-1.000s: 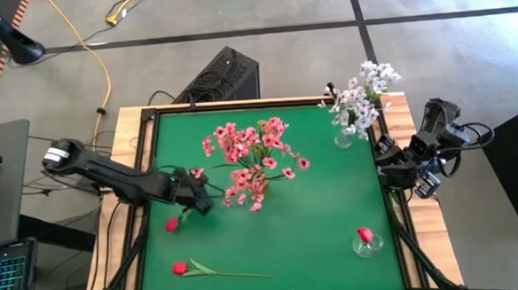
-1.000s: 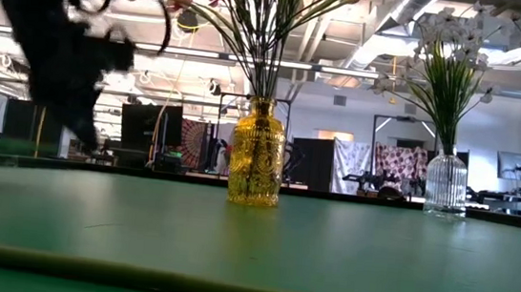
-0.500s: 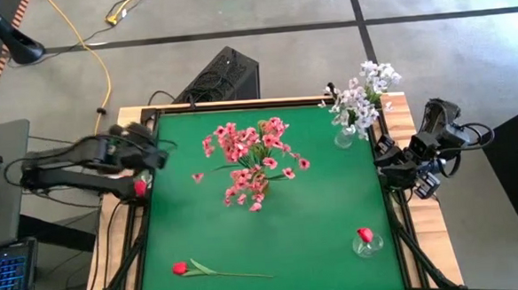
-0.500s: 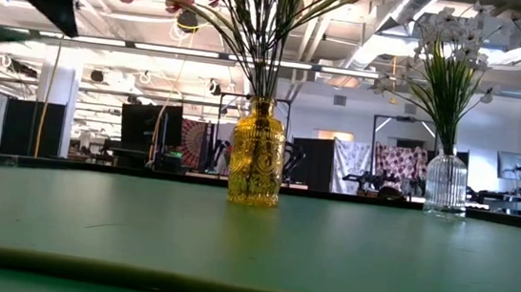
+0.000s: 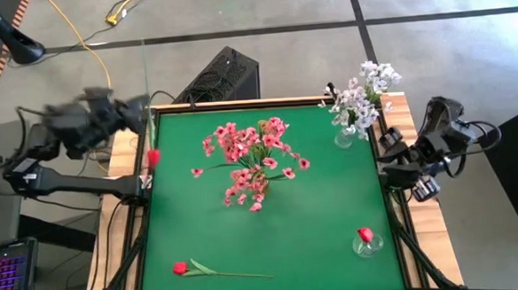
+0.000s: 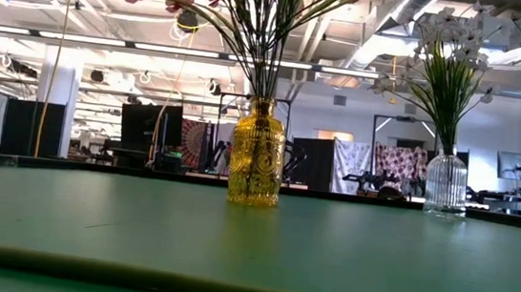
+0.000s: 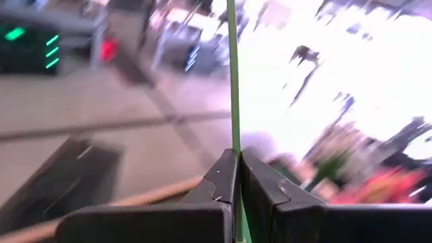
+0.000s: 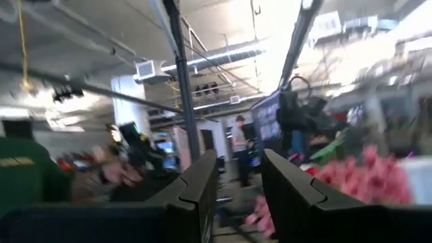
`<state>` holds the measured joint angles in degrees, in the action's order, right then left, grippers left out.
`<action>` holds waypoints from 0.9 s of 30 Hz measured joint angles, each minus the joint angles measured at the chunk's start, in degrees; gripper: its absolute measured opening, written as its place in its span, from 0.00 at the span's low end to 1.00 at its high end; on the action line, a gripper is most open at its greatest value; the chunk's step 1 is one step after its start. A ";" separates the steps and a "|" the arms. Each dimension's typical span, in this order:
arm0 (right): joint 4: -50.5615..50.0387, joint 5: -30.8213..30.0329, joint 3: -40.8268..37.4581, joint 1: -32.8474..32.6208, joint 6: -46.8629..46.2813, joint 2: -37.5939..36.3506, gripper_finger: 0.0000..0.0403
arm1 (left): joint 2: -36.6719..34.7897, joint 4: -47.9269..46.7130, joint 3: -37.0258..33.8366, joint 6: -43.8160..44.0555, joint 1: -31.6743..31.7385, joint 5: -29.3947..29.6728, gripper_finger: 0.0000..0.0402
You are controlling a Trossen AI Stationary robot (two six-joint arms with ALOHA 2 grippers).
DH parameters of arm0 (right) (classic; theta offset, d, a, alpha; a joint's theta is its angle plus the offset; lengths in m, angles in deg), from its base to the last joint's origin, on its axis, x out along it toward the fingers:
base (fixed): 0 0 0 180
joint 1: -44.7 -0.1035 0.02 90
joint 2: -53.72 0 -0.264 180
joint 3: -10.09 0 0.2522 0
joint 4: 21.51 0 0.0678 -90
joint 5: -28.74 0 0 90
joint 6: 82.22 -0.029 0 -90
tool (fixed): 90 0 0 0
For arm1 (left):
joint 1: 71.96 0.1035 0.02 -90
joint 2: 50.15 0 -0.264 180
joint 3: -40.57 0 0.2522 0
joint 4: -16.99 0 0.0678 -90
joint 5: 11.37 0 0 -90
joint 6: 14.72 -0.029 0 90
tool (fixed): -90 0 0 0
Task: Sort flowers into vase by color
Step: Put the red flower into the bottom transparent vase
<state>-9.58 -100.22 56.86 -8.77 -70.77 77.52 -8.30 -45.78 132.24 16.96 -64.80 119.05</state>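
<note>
1. Left gripper (image 5: 137, 111) is raised off the table's left edge, fingers clamped on a thin green stem (image 7: 233, 81); a red bud (image 5: 153, 156) hangs just below it in the high view.
2. Step in hand, as I judge it: carrying this red flower toward its vase.
3. Small clear vase (image 5: 368, 243) near the table's front right corner already holds a red bud; likely target.
4. Next move calls for a handover to the right gripper, then lowering the stem end into that narrow neck.
5. Second red flower (image 5: 182, 268) lies flat near the front edge, not yet sorted.
6. Pink flowers (image 5: 251, 154) sit in the amber vase (image 6: 257, 153); white flowers (image 5: 363, 91) in the back-right vase.
7. Right gripper (image 8: 236, 189) waits at the table's right edge, fingers parted, holding nothing.
</note>
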 joint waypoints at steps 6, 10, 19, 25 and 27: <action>0.00 -0.02 7.58 0.00 20.56 5.38 0.35 | 3.93 20.78 7.78 -9.34 0.00 -4.35 0.00; -0.12 -2.24 12.17 0.00 37.68 8.76 0.35 | 8.64 35.10 11.91 -12.50 0.02 -7.82 0.00; -0.15 -13.36 19.60 1.73 66.14 14.77 0.35 | 25.65 42.31 22.00 -4.02 1.21 -18.60 0.00; -0.46 -15.22 20.28 7.81 76.91 17.51 0.35 | 37.68 42.45 29.29 8.52 4.12 -36.32 0.00; -1.12 -15.19 20.29 10.37 81.97 18.60 0.35 | 41.20 42.48 31.10 12.10 4.71 -39.69 0.00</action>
<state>-10.70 -115.41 77.15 1.60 11.20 96.12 32.90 -3.30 163.35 29.07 -60.09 79.36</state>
